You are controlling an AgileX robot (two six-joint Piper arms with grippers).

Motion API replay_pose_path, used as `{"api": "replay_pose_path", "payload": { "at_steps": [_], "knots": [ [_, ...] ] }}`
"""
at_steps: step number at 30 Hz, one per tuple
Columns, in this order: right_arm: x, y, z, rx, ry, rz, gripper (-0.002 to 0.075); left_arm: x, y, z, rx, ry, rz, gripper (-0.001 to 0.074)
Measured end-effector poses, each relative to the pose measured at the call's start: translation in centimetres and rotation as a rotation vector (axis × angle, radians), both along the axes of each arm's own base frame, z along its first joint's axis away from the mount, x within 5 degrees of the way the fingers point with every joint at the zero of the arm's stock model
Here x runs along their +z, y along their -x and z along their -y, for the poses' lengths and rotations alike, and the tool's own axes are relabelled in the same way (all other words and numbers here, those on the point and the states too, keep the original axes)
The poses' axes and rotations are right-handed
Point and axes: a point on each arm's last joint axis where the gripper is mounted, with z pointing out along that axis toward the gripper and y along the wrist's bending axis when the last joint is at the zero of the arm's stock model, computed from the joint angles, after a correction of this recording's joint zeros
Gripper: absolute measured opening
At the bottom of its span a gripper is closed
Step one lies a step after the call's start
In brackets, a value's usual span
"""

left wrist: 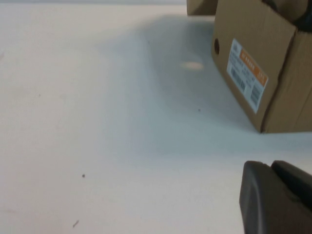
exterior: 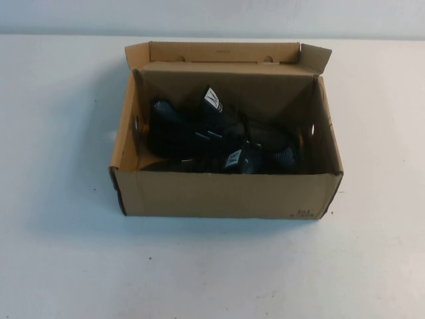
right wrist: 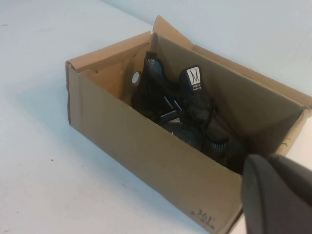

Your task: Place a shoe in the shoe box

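Sneaker [exterior: 212, 123] already inside shoe box [exterior: 226, 196]; left tool [left wrist: 278, 200] and right tool [right wrist: 278, 195], both pressed together and empty, should stay withdrawn over worktop [exterior: 60, 252].

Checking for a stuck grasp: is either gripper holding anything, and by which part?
Nothing. Left gripper and right gripper are shut empty, beside the shoe box.

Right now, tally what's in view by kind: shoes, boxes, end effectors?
Black shoes: 2, the shoe and its mate, both inside the box
Cardboard shoe box: 1, lid open
End effectors: 2, left end effector and right end effector, both shut, holding nothing, beside the box
Total: 5
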Motion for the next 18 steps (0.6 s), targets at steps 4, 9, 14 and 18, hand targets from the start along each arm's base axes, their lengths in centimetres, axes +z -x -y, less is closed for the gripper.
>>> {"api": "replay_pose_path", "payload": {
  "at_steps": [4, 9, 14, 18],
  "knots": [
    [0.0, 0.0, 0.0, 0.0, 0.0, 0.0, -0.0016, -0.64, 0.17, -0.09, 0.004, -0.024, -0.068, -0.0001],
    [0.0, 0.0, -0.01, 0.0, -0.002, -0.001, -0.0016, -0.77, 0.21, -0.11, 0.005, -0.025, -0.083, -0.0001],
    [0.0, 0.0, -0.01, 0.0, -0.002, -0.001, -0.0016, -0.77, 0.21, -0.12, 0.005, -0.027, -0.083, -0.0001],
    [0.0, 0.01, -0.01, 0.001, -0.003, -0.002, -0.0016, -0.77, 0.21, -0.12, 0.005, -0.027, -0.083, -0.0001]
  ]
}}
